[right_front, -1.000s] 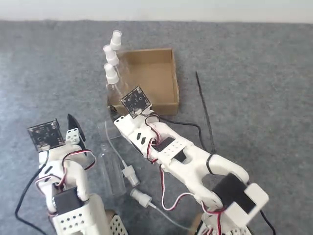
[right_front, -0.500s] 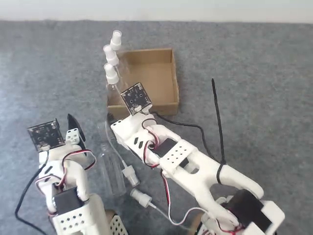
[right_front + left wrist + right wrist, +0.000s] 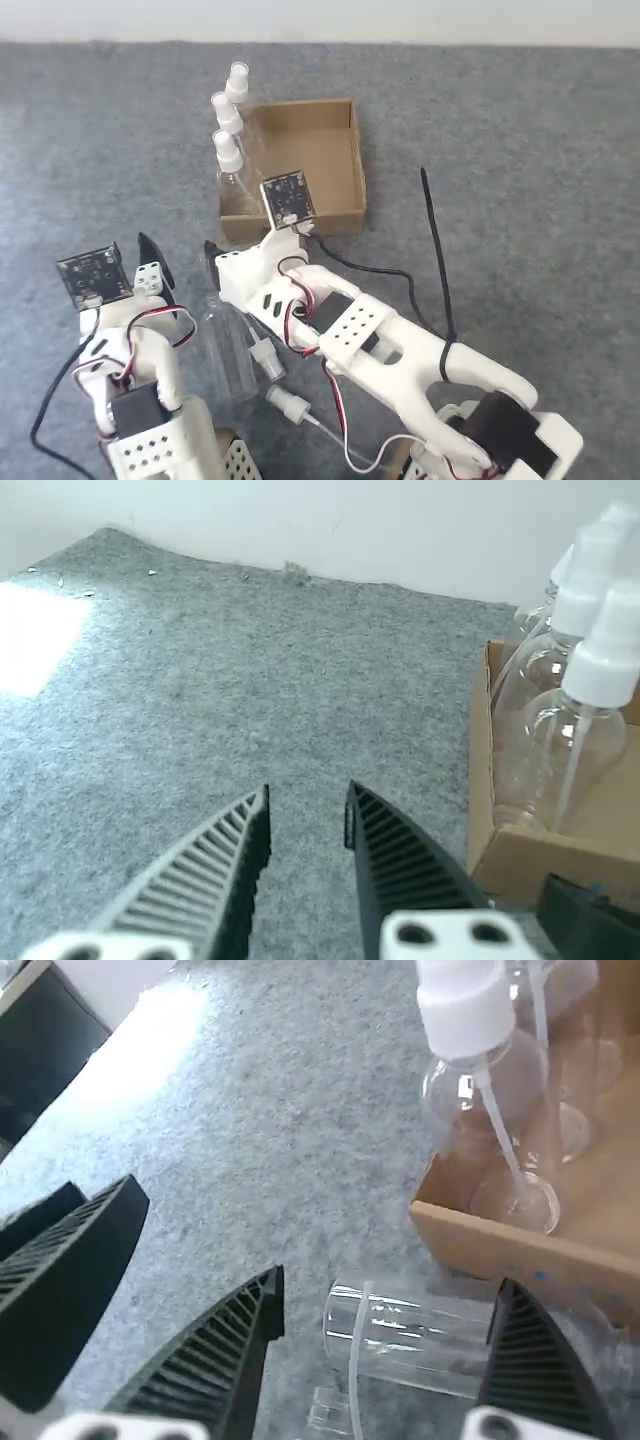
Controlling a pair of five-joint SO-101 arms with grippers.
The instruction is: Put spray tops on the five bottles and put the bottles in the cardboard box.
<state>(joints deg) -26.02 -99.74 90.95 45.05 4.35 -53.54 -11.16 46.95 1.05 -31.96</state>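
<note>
— Clear plastic all round? What do the bottles look like?

— Yes, see-through, with rounded shoulders. Three capped bottles (image 3: 232, 165) stand upright in the cardboard box (image 3: 355, 170), lined along one side wall. Each has a white spray top and a thin dip tube running down inside.

— And the others?

— One uncapped bottle (image 3: 415, 1335) lies on its side on the grey carpet (image 3: 520, 130), just beside the box's near wall. From above, a second uncapped bottle (image 3: 228, 345) lies on the carpet between the two arms, apart from the box.

— Any tops for them?

— Two loose spray tops (image 3: 268, 358) lie on the carpet, white heads with their tubes trailing. One is right beside that second bottle, the other nearer the arms' bases.

— What about the pincers?

— The right gripper (image 3: 388, 1285) is low over the bottle by the box. Its fingers are spread wide and the bottle lies below and beyond them. I cannot tell whether either finger touches it.

— And the left one?

— The left gripper (image 3: 307, 792) sits above bare carpet, off to the side of the box. Its fingers are a narrow gap apart, with carpet showing between them.

— Anything else?

— A thin black strap (image 3: 435, 250) sticks out from the right arm over the carpet, on the side away from the bottles.
</note>
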